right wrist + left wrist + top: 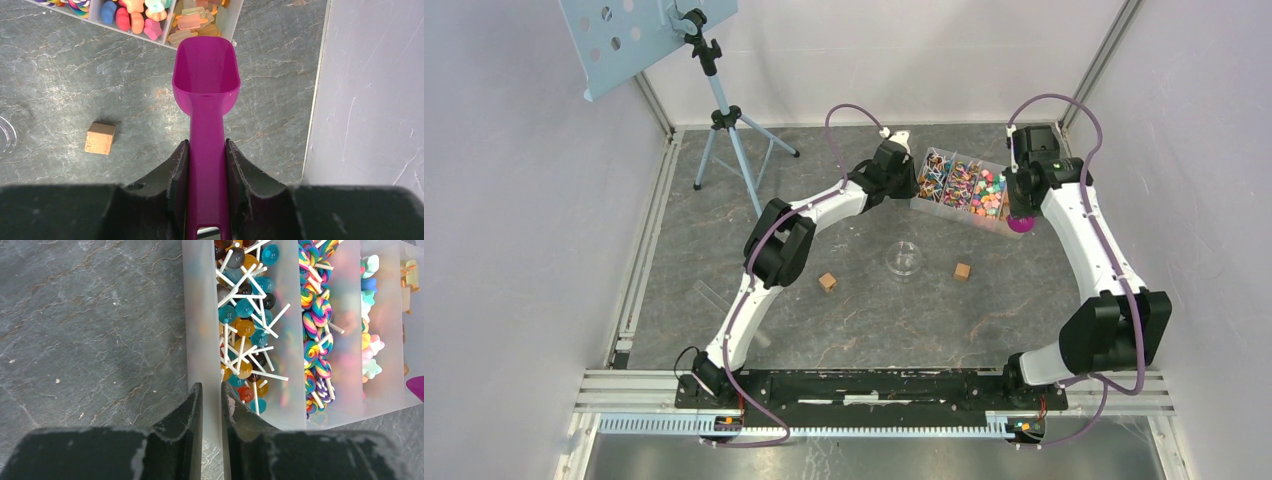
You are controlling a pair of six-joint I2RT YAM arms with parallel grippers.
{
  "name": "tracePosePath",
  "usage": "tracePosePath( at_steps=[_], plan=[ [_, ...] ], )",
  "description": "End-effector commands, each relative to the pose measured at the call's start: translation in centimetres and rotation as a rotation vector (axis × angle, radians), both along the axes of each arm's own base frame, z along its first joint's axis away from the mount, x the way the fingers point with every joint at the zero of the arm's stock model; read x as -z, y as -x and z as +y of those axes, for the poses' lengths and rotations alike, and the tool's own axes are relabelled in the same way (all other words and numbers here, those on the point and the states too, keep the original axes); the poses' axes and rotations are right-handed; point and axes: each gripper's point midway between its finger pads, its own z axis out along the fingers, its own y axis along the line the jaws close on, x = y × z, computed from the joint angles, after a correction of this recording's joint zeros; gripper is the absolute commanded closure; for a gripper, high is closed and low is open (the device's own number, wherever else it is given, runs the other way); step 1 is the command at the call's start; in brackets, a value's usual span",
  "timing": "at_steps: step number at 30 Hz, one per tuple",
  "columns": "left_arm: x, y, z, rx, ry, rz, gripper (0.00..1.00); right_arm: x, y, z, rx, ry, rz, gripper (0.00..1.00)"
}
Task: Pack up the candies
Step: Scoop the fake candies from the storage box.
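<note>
The candies (pixel 245 315) fill a clear box (pixel 964 185) with several compartments: round lollipops, swirl lollipops (pixel 315 315) and soft pastel shapes (pixel 370 340). My left gripper (pixel 212 387) is shut on the box's left wall (pixel 200 315), one finger outside it and one inside the lollipop compartment. From above, the left gripper (pixel 912 165) sits at the box's left end. My right gripper (pixel 207 145) is shut on the handle of a purple scoop (pixel 206 65). The scoop's bowl is empty and points at the box's right end compartment (pixel 197 22). From above the scoop (pixel 1021 224) shows beside the box's right end.
A small clear round dish (pixel 904 258) stands mid-table between two wooden cubes (pixel 827 282) (pixel 962 271); one cube (pixel 100 138) lies left of the scoop. A tripod (pixel 724 120) stands at the back left. The enclosure wall (pixel 370 100) is close on the right.
</note>
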Motion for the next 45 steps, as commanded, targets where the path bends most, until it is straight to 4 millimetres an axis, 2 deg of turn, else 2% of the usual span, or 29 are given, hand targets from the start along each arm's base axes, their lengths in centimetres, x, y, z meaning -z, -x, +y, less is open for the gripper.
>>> tracePosePath(
  at_steps=[1, 4, 19, 25, 33, 36, 45],
  plan=[
    [-0.6, 0.9, -0.8, 0.077, -0.015, -0.034, 0.91, -1.2, -1.3, -0.3, 0.002, -0.011, -0.058, 1.00],
    [-0.5, 0.9, -0.8, 0.082, -0.020, -0.038, 0.97, -1.0, -1.7, -0.6, 0.014, -0.010, -0.054, 1.00],
    [-0.5, 2.0, -0.6, 0.109, -0.019, -0.022, 0.98, 1.9, -3.5, -1.4, 0.039, -0.039, -0.047, 1.00],
    [-0.7, 2.3, -0.8, 0.114, 0.003, -0.011, 0.98, 4.1, -2.9, -1.6, 0.047, -0.040, -0.019, 1.00],
    [-1.0, 2.6, -1.1, 0.116, 0.033, 0.006, 0.98, 5.2, -3.7, -1.6, 0.065, -0.045, -0.059, 1.00],
    [-0.9, 2.9, -1.1, 0.105, 0.044, 0.026, 0.98, 7.1, -3.1, -1.3, 0.068, -0.064, -0.061, 1.00],
    [-0.7, 3.2, -0.9, 0.095, 0.046, 0.040, 0.98, 9.5, -2.2, -1.7, 0.093, -0.072, -0.089, 1.00]
  ],
)
